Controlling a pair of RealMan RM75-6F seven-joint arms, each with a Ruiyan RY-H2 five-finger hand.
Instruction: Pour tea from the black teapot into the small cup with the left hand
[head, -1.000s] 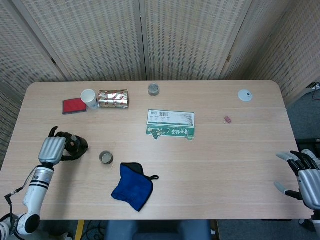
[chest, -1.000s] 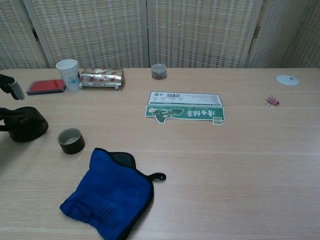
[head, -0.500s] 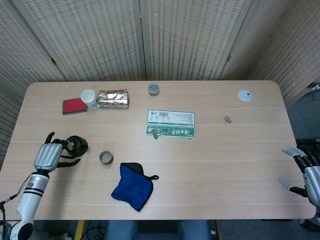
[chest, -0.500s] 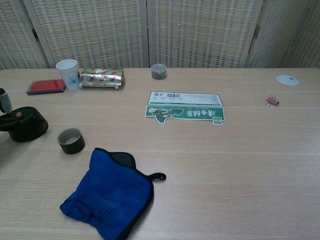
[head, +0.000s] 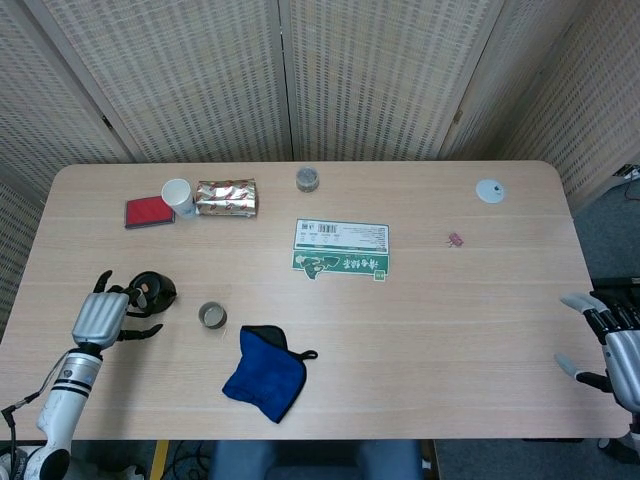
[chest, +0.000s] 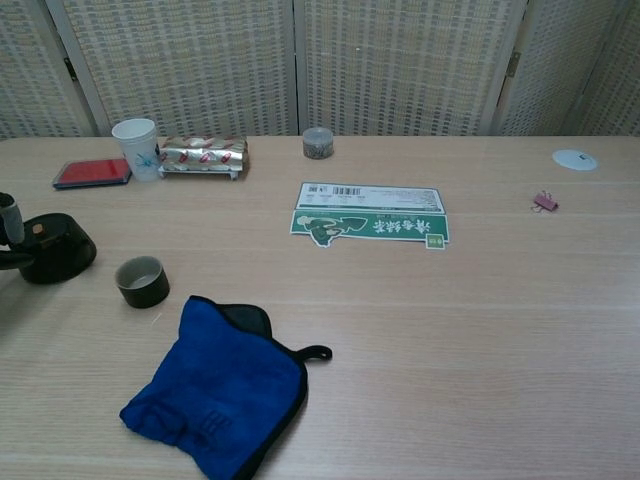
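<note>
The black teapot (head: 153, 290) (chest: 56, 250) stands upright near the table's left edge. The small dark cup (head: 211, 315) (chest: 141, 281) sits just to its right, empty as far as I can see. My left hand (head: 101, 317) lies to the left and front of the teapot with its fingers spread, their tips close to the pot's side but holding nothing. In the chest view only one fingertip (chest: 10, 218) shows at the left border. My right hand (head: 612, 343) hovers open off the table's front right corner.
A blue cloth (head: 264, 373) lies in front of the cup. A green-and-white card (head: 341, 248) is at the centre. A paper cup (head: 179, 197), red pad (head: 148, 211) and foil packet (head: 226, 196) stand at the back left. A small jar (head: 307, 179), white disc (head: 489, 190) and pink clip (head: 455, 239) lie farther off.
My left hand has drawn back slightly toward the front left and closed its fingers a little. The teapot stays put. My right hand has slid slightly right.
</note>
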